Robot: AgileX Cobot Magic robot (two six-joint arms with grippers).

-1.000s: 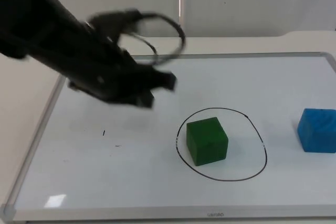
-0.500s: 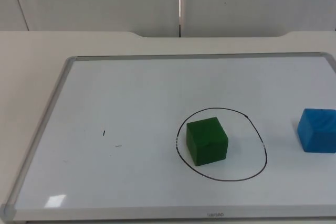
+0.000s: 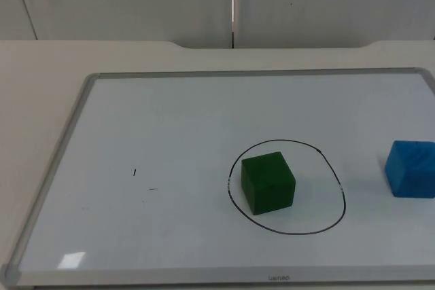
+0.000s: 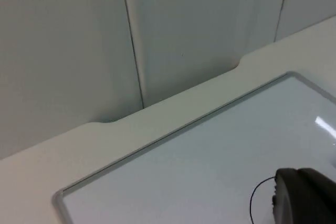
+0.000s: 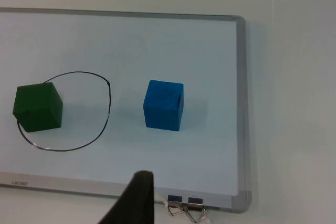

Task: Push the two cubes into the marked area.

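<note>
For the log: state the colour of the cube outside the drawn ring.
Blue cube, clearest in the right wrist view.

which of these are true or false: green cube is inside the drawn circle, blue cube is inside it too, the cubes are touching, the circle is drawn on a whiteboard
1. The green cube sits inside the drawn circle. True.
2. The blue cube is inside the circle too. False: it sits outside the line, on the side toward the board's right edge.
3. The two cubes touch each other. False: bare board and the circle's line lie between them.
4. The circle is drawn on a whiteboard with a metal frame. True.
5. A gripper is pressing on the blue cube. False: nothing touches it.
</note>
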